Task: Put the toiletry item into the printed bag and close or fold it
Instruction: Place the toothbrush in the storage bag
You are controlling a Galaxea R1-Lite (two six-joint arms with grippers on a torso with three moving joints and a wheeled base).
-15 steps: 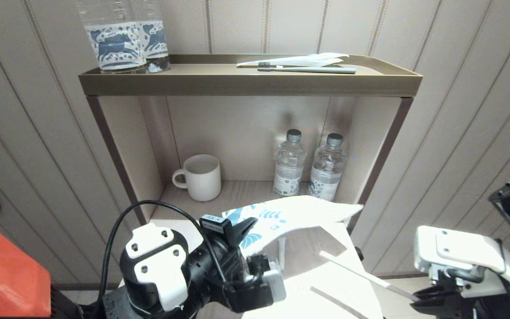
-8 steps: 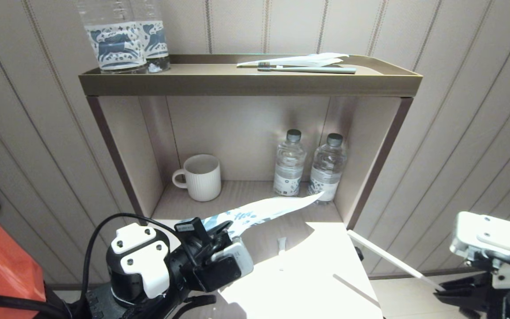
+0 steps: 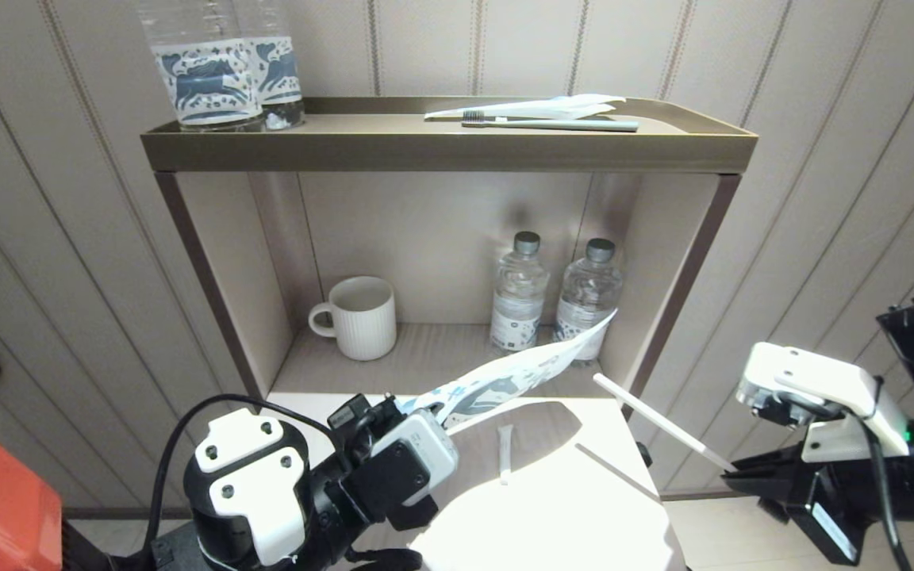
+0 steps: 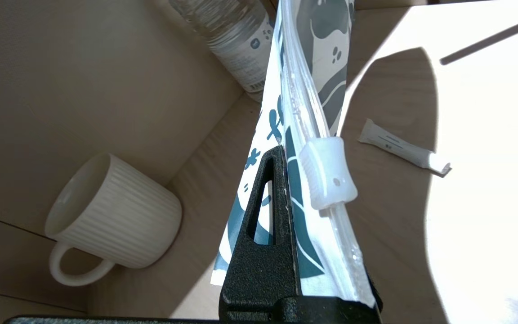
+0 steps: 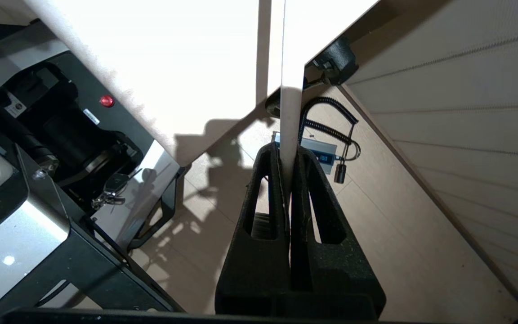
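Head view: the right gripper (image 3: 731,473), low at the table's right edge, is clamped on the head end of the toothbrush (image 3: 657,423), which is angled up-left toward the printed bag (image 3: 516,371). A miss is judged likely, because the bag's mouth is seen edge-on and the thin handle could slip. The left gripper (image 3: 405,406) is raised over the table (image 3: 584,507), pinching the bag's near end beside its zip slider (image 4: 328,179); the bag stretches toward the bottles (image 3: 556,297).
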